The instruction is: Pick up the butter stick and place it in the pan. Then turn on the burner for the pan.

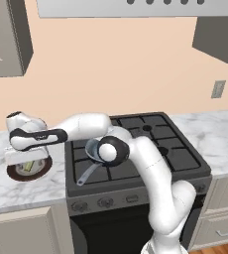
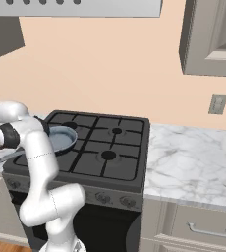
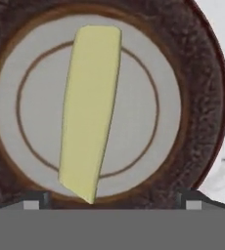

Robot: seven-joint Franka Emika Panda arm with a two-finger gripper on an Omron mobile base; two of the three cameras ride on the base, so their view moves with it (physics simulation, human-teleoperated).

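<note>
Pale-yellow butter lies on the plate directly under the end effector, running lengthwise between the two tips; the end effector stands fully open and holds nothing, so I judge the pick not yet made; grasping, carrying to the pan, dropping the butter in and turning the burner knob are all left. From the left base view the end effector hangs low over the plate on the marble surface, with the pan off to its right on the stove; the hand view alone gives the butter's lie; the right base view shows the pan is bare inside, and the knobs below it.
</note>
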